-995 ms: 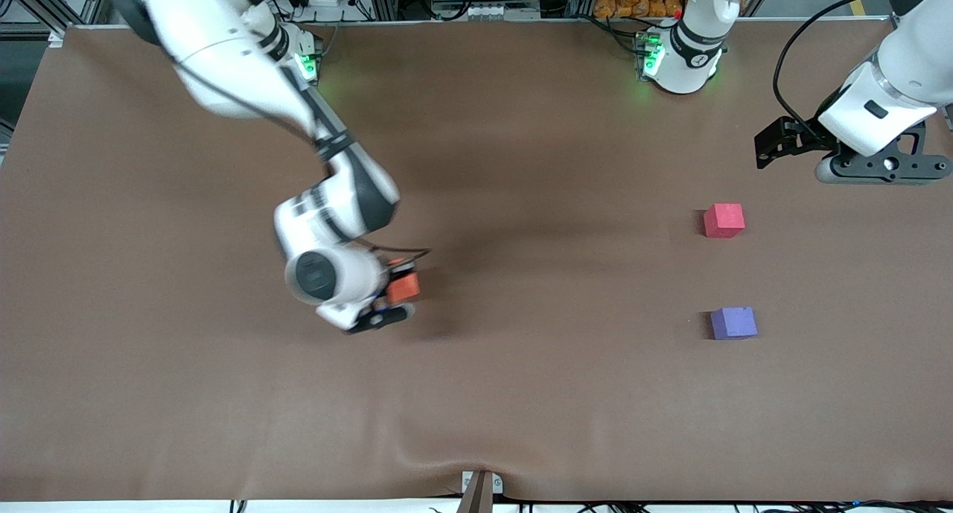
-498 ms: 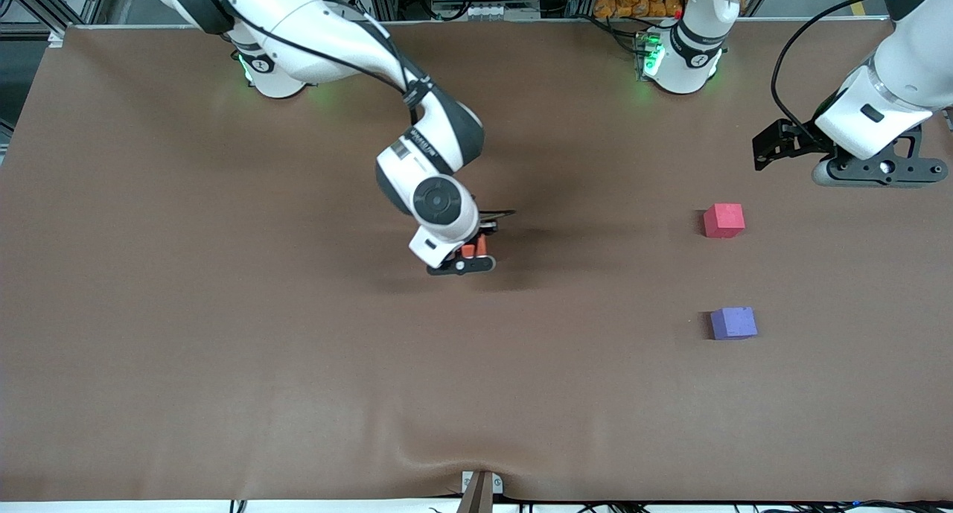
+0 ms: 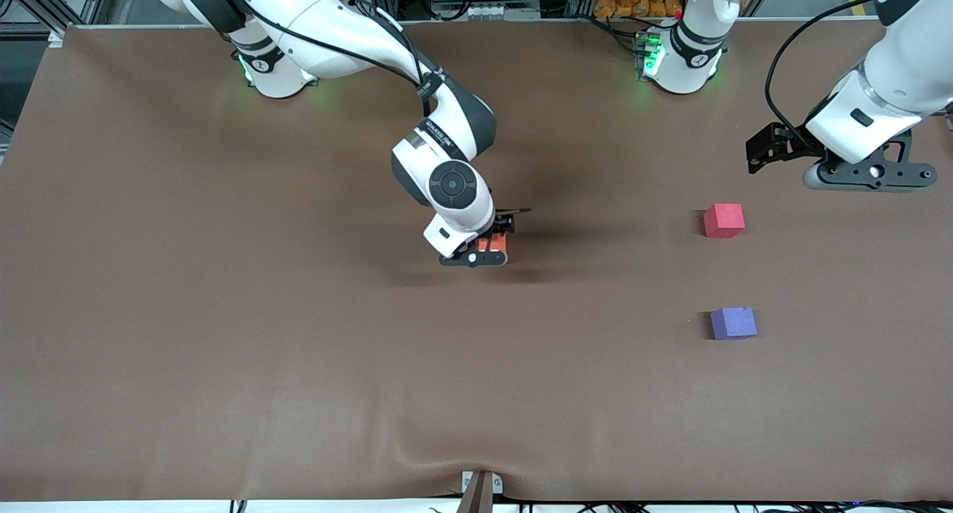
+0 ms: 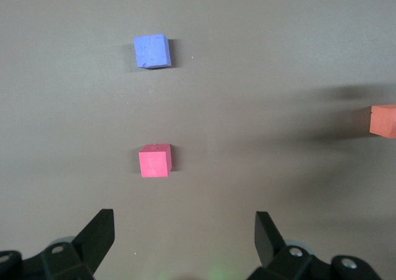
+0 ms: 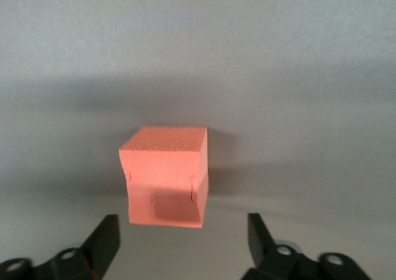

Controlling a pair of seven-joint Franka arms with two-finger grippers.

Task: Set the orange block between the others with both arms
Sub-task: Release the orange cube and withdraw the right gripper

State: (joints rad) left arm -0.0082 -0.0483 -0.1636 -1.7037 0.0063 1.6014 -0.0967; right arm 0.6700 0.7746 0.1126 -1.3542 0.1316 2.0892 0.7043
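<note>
Brown table (image 3: 223,349) spanned by two white arms. Right gripper (image 3: 480,254) positioned at table middle, fingers (image 5: 105,236) spread wide, nothing gripped; orange block (image 5: 166,175) seen between them, released. Left gripper (image 3: 856,172) held wide open, empty, over pinkish-red cube (image 3: 724,220). Purple-blue cube (image 3: 733,323) set nearer front camera, well apart from orange block.
</note>
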